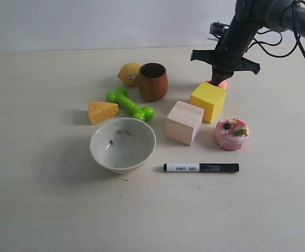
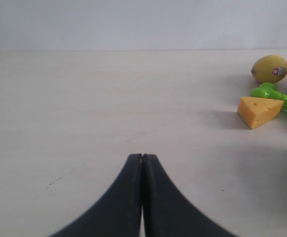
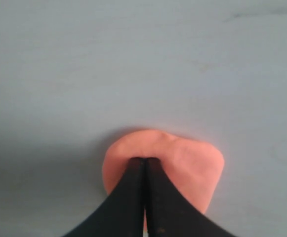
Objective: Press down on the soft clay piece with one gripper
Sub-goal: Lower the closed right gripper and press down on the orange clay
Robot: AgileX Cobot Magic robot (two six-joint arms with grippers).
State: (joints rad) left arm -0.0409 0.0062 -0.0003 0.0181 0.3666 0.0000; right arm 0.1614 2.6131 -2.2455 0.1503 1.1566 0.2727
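The soft clay piece (image 3: 192,163) is a flattish salmon-pink lump on the table. In the exterior view only a sliver of the clay (image 1: 223,84) shows behind the yellow cube (image 1: 209,101). My right gripper (image 3: 143,160) is shut, jaws pressed together, and its tips rest on top of the clay. That same right gripper (image 1: 219,80) comes down from the black arm at the back right. My left gripper (image 2: 142,157) is shut and empty, well above bare table, far from the clay.
Near the clay stand a wooden block (image 1: 184,122) and a round pink cake (image 1: 231,133). A marker (image 1: 201,167), a white bowl (image 1: 115,153), a cheese wedge (image 1: 102,111), a green toy bone (image 1: 129,104), a lemon (image 1: 129,73) and a brown cup (image 1: 153,81) fill the middle.
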